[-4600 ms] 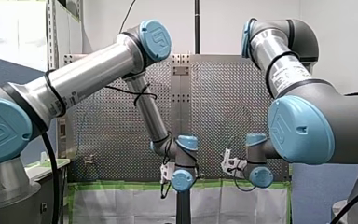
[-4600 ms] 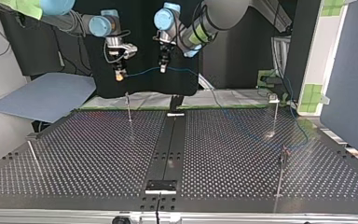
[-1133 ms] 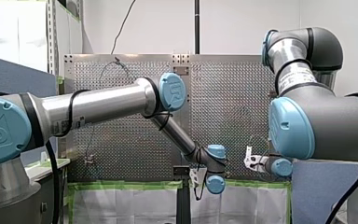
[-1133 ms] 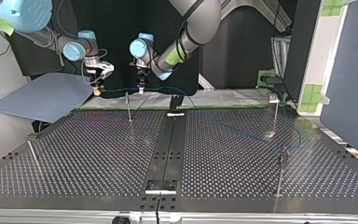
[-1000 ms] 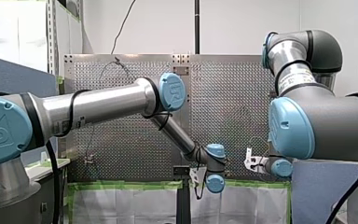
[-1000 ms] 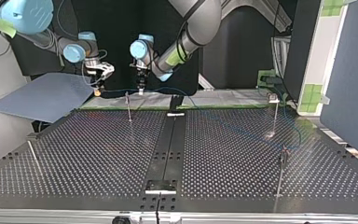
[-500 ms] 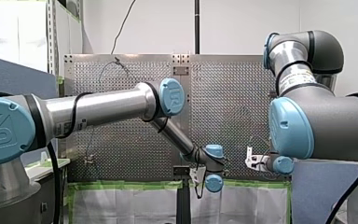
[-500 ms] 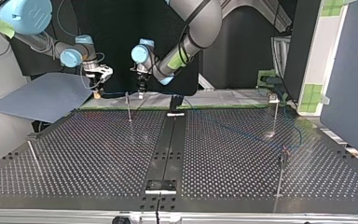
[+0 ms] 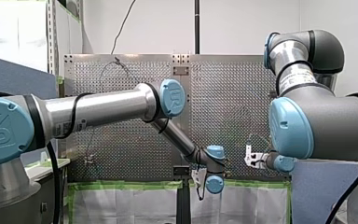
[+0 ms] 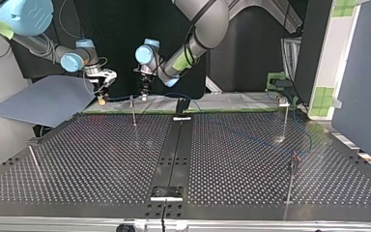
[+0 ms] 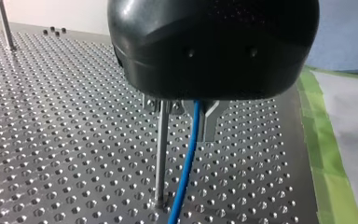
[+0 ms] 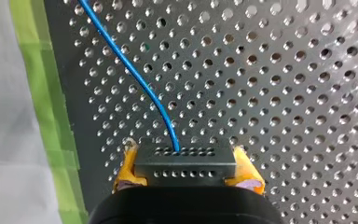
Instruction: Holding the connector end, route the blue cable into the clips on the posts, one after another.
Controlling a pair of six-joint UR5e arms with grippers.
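Right wrist view, my right gripper (image 12: 186,164) clamps the black connector (image 12: 185,173) between yellow pads (image 12: 127,170), blue cable (image 12: 135,77) trailing over the perforated table (image 12: 284,93); left wrist view, my left gripper (image 11: 186,119) with fingers (image 11: 209,123) slightly apart around it, beside a post (image 11: 161,158).

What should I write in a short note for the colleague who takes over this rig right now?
Right gripper: shut on the black connector, yellow pads at its sides.
Left gripper: the blue cable runs down out of it, beside a post; grip unreadable.
Done: unclear. In the top view the cable spans between both grippers at that post's top; whether it is clipped in, I cannot tell.
Left: check that post, then the others, probably the near post at the top view's left next.
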